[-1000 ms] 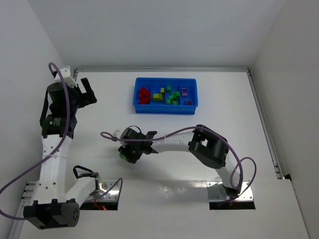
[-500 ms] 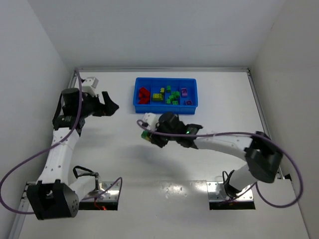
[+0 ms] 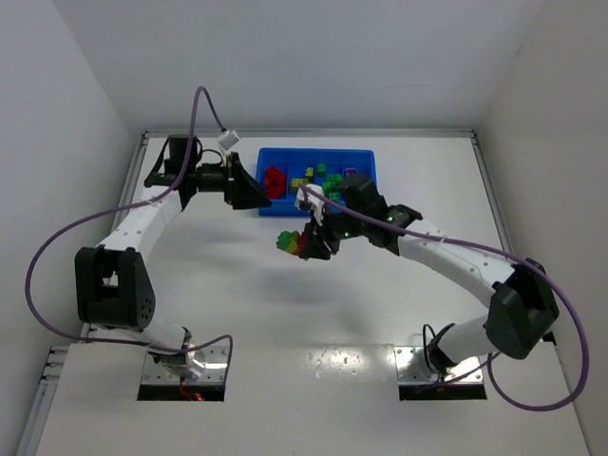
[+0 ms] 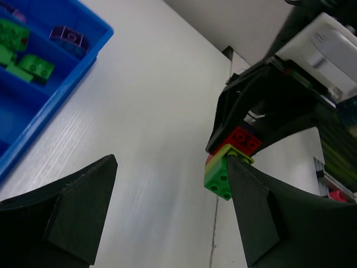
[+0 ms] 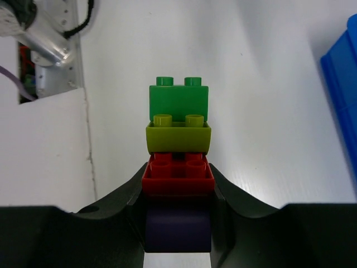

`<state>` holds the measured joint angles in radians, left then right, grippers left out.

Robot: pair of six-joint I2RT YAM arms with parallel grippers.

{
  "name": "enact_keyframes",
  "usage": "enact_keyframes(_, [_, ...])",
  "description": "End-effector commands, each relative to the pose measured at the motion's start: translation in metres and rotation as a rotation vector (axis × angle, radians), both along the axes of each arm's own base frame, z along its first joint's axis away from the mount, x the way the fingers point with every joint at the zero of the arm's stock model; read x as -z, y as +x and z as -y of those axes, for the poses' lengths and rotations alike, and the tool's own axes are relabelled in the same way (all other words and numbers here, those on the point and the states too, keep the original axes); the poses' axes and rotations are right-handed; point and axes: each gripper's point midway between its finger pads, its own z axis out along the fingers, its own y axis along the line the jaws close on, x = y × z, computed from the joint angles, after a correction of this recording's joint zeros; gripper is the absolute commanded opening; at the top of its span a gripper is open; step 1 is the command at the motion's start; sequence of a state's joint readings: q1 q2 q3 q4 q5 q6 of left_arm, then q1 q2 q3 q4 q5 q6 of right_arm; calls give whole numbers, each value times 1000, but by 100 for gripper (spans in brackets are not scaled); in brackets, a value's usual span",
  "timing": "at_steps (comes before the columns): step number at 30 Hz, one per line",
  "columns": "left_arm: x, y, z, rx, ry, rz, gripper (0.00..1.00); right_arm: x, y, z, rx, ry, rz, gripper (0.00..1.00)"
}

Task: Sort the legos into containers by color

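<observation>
My right gripper (image 3: 304,243) is shut on a lego stack (image 3: 288,241) and holds it above the table, just in front of the blue tray (image 3: 316,205). In the right wrist view the stack (image 5: 178,137) runs green, yellow, red and purple, with the purple and red bricks between the jaws of the right gripper (image 5: 178,201). My left gripper (image 3: 258,191) is open and empty beside the tray's left end. In the left wrist view the left gripper (image 4: 173,195) faces the stack (image 4: 225,170), which the right gripper (image 4: 262,106) holds beside the left gripper's right finger.
The tray holds red bricks (image 3: 274,180) in its left compartment, then yellow-green ones (image 3: 302,182), green ones (image 3: 329,182) and purple ones (image 3: 353,180). Its corner shows in the left wrist view (image 4: 83,61) and its edge in the right wrist view (image 5: 343,100). White walls enclose the table.
My left arm has swung from the far left over to the tray's left end. My right gripper has carried the stack from the table's middle toward the tray.
</observation>
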<state>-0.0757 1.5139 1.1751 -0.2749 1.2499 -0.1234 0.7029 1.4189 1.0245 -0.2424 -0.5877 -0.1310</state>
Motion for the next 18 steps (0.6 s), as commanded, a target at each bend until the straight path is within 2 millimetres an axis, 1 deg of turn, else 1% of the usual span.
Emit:
enact_keyframes(1, [-19, -9, 8, 171, -85, 133, 85, -40, -12, -4, -118, 114, -92, 0])
enact_keyframes(2, [-19, -8, 8, 193, -103, 120, 85, -45, -3, -3, -110, 128, -90, 0])
enact_keyframes(3, [-19, -9, 12, 211, -108, 134, 85, -46, -4, -1, -115, 124, -120, 0])
enact_keyframes(6, [-11, -9, 15, 230, -117, 108, 85, -49, 7, 3, -108, 170, -243, 0])
enact_keyframes(7, [-11, -8, 15, 233, -115, 131, 85, -54, 9, 2, -126, 200, -281, 0])
enact_keyframes(8, [-8, -8, 19, 233, -103, 141, 85, -60, 17, 5, -106, 222, -313, 0])
enact_keyframes(9, [-6, -9, 23, 236, -93, 142, 85, -63, 17, 5, -126, 246, -330, 0])
enact_keyframes(10, [-7, -8, 22, 225, -79, 162, 85, -68, 21, 5, -127, 263, -337, 0])
enact_keyframes(11, [-3, -11, 30, 238, -65, 170, 85, -66, 25, 7, -115, 270, -374, 0])
enact_keyframes(12, [-4, -9, 33, 235, -54, 180, 85, -71, 23, 5, -138, 286, -384, 0])
enact_keyframes(14, [-6, -14, 40, 260, -55, 188, 83, -68, 30, 8, -134, 301, -424, 0])
enact_keyframes(15, [-6, -14, 40, 262, -54, 197, 82, -71, 31, 8, -136, 305, -416, 0])
enact_keyframes(16, [-6, -17, 44, 274, -56, 197, 82, -68, 35, 9, -132, 310, -431, 0])
enact_keyframes(17, [-5, -16, 44, 268, -49, 198, 81, -69, 36, 9, -134, 313, -423, 0])
enact_keyframes(18, [-8, -17, 47, 278, -51, 207, 81, -70, 40, 10, -136, 319, -426, 0])
